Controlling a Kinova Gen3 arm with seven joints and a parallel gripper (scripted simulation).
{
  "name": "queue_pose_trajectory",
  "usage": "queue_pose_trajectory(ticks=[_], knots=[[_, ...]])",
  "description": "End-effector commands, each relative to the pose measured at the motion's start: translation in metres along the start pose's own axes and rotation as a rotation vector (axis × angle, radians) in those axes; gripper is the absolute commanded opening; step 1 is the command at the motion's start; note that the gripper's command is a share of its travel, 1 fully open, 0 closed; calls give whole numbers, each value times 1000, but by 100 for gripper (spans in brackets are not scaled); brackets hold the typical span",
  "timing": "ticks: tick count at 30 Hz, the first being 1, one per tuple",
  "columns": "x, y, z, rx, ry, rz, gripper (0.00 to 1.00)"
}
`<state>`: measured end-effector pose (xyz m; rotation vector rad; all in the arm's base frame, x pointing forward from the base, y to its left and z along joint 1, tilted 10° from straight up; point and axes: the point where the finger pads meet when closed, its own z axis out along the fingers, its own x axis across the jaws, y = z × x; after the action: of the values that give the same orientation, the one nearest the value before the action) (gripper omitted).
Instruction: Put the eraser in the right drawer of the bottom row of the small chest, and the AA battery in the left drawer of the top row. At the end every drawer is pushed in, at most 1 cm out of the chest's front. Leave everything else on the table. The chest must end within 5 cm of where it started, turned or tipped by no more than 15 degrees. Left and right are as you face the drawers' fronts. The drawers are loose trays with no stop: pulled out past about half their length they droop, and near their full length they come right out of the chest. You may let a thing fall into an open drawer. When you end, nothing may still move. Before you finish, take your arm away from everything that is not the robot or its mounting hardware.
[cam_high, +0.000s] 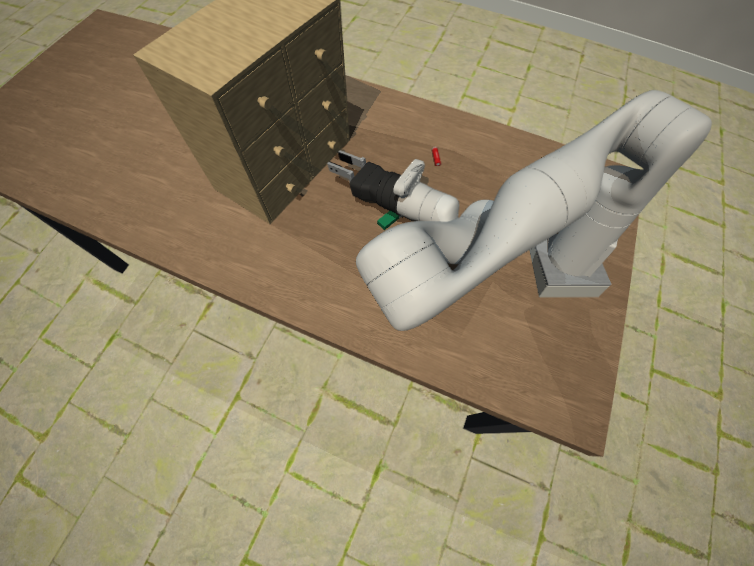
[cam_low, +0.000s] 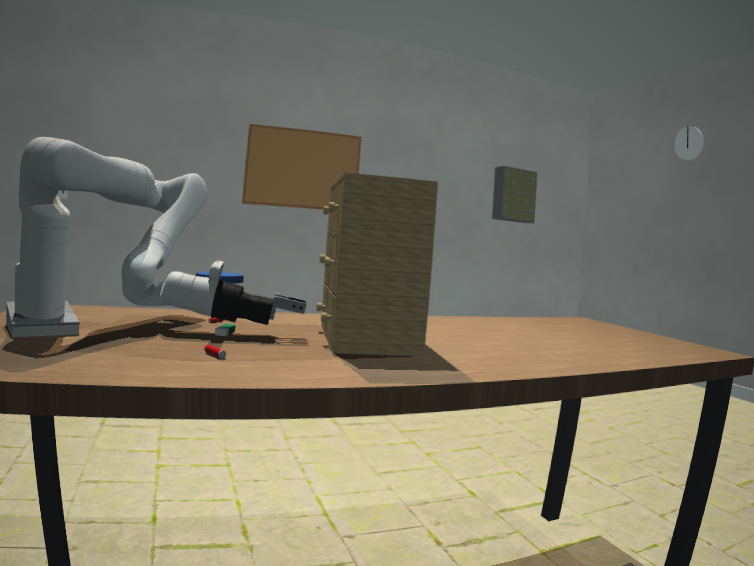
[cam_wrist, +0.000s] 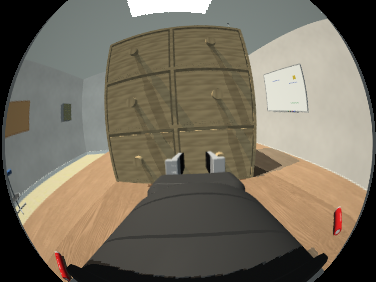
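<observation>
As the tool (cam_high: 339, 163) stands: spread partway, nothing between its fingers, held low and level just in front of the chest (cam_low: 380, 261), not touching it as far as I can see.
Drawers: all look pushed in; the bottom-right drawer (cam_high: 327, 148) is the one the tool faces.
Eraser (cam_high: 386, 220): the green block, lying on the counter (cam_high: 182, 255) beside the forearm, well back from the chest.
Battery (cam_high: 436, 155): red, lying on the counter off to the side; a second red one (cam_low: 214, 319) lies near the eraser, and I can't tell which is the AA.
Step in hand: I'd say lining up on the bottom-right knob to open that drawer.
Next move: ease forward until the fingers straddle the knob, pinch it, then pull out less than half the drawer's length so it doesn't droop.
</observation>
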<state>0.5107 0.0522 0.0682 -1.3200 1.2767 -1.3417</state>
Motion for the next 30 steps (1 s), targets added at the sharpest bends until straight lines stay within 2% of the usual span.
queue_pose_trajectory(ticks=[1,30], knots=[[6,2,1,-2,7,-7,67],[38,10,11,-2,7,-7,67]])
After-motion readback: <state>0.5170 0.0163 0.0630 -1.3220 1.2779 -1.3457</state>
